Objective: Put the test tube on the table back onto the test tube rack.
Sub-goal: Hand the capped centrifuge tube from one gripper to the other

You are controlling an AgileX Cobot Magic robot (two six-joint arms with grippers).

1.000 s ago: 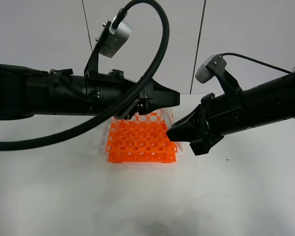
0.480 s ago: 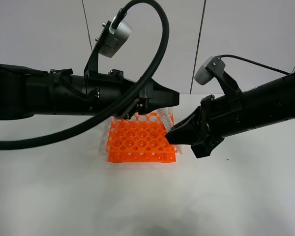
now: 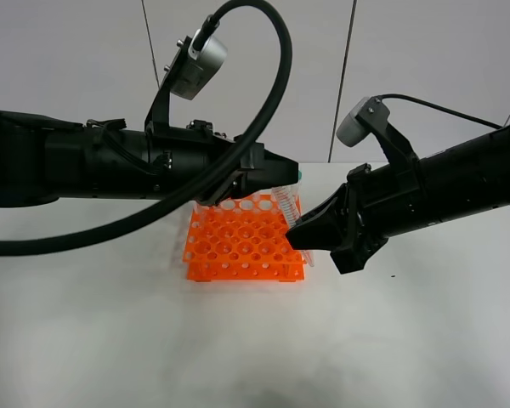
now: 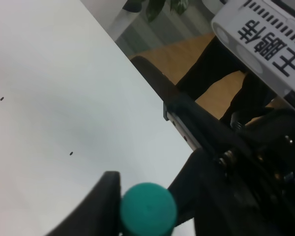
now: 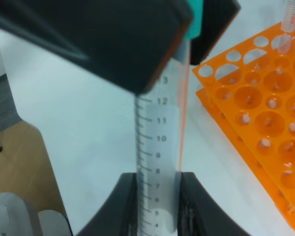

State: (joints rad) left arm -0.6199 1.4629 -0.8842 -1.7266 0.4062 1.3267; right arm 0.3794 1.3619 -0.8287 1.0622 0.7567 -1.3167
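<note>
The test tube [image 3: 286,204] is held tilted over the right edge of the orange test tube rack [image 3: 238,242], off the table [image 3: 238,348]. My right gripper [image 3: 297,235] is shut on its lower, graduated part [image 5: 160,142], with the fingers [image 5: 130,206] pressing both sides. My left gripper [image 3: 292,177] has closed from the left on its teal cap [image 4: 147,209]. In the right wrist view the black left gripper [image 5: 113,39] covers the cap end. The tube's tip shows below the right gripper.
Another clear tube [image 5: 289,19] stands in a far hole of the rack [image 5: 255,108]. Both black arms hang low over the rack's back and right side. The white tabletop carries a few tiny dark specks [image 4: 71,153].
The left gripper's jaws, wide open a second ago, have closed onto the tube's teal cap. The right gripper and the tube have stayed nearly still.
</note>
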